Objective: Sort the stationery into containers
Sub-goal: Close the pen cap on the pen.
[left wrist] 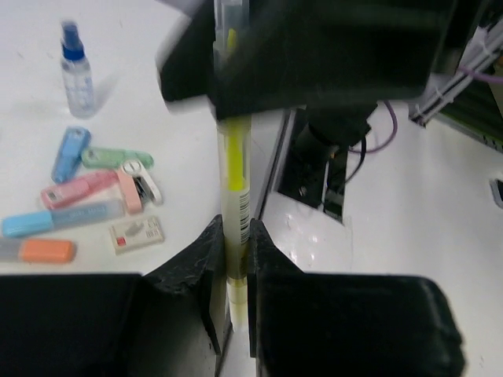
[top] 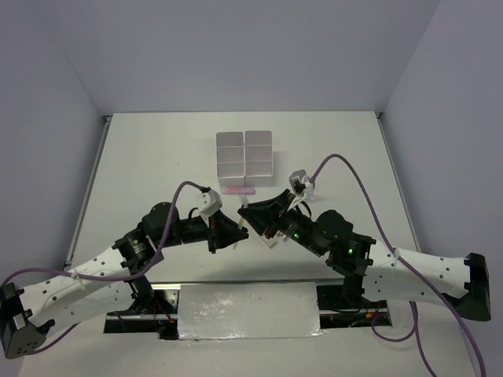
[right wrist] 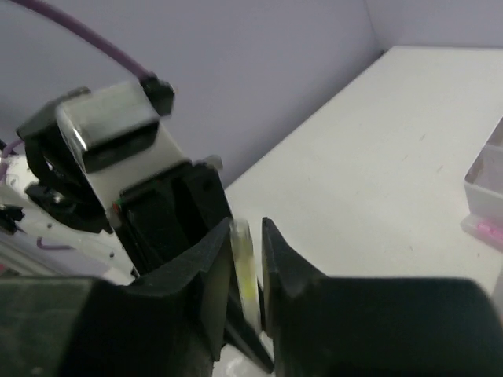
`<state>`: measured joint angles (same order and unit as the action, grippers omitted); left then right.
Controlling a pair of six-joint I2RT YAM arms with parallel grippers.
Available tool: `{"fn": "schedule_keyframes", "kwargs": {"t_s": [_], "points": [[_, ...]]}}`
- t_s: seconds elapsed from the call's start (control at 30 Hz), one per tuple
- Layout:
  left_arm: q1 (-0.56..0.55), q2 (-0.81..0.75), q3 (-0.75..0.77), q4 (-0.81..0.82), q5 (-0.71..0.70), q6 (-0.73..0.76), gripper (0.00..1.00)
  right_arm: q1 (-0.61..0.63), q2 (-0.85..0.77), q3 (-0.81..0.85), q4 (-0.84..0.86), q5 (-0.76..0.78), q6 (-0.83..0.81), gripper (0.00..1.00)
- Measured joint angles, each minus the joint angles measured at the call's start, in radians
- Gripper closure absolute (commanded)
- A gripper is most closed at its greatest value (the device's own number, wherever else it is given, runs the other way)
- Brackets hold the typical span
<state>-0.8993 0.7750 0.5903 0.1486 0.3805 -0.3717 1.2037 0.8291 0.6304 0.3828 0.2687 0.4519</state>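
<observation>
Finding: the left gripper [left wrist: 236, 255] is closed on the yellow pen [left wrist: 234, 169], with a finger pressed to each side of the barrel near its lower end in the left wrist view. The pen runs straight up from there into the right gripper [right wrist: 246, 255]. That gripper's jaws stand narrow, one on either side of the barrel. The right wrist view shows a thin sliver beside the pen, so whether they press it cannot be told. In the top view both grippers meet above the middle of the table [top: 157, 149], with the pen spanning between them off the surface. The containers [top: 245, 140] stand just beyond the meeting point, toward the far edge. A pink piece [top: 238, 190] lies on the table against their near side. The left wrist view shows further stationery on the table to the left of the pen: a blue-capped bottle [left wrist: 77, 75] standing upright, and a blue marker [left wrist: 69, 153], green marker [left wrist: 116, 158], pink marker [left wrist: 78, 190], orange marker [left wrist: 47, 250] and white eraser [left wrist: 136, 233] lying close together. The top view shows only some of these. Bare tabletop extends to the left and right of the containers up to the side walls [top: 47, 118], and a narrower strip lies behind them.
</observation>
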Motion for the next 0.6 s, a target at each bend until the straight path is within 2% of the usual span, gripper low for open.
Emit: {"fn": "schedule_keyframes", "kwargs": {"t_s": [0.1, 0.2, 0.37, 0.6], "points": [[0.002, -0.001, -0.013, 0.089, -0.011, -0.006, 1.0, 0.01, -0.006, 0.011, -0.087, -0.021, -0.014, 0.57], [0.007, -0.007, -0.023, 0.152, -0.019, -0.023, 1.0, 0.014, -0.008, 0.019, -0.146, -0.027, -0.029, 0.52], [0.007, -0.007, -0.043, 0.215, -0.019, -0.035, 1.0, 0.014, -0.026, 0.058, -0.208, -0.026, -0.068, 0.53], [0.007, -0.007, -0.063, 0.272, -0.008, -0.057, 1.0, 0.014, -0.028, 0.082, -0.212, -0.037, -0.106, 0.53]]}}
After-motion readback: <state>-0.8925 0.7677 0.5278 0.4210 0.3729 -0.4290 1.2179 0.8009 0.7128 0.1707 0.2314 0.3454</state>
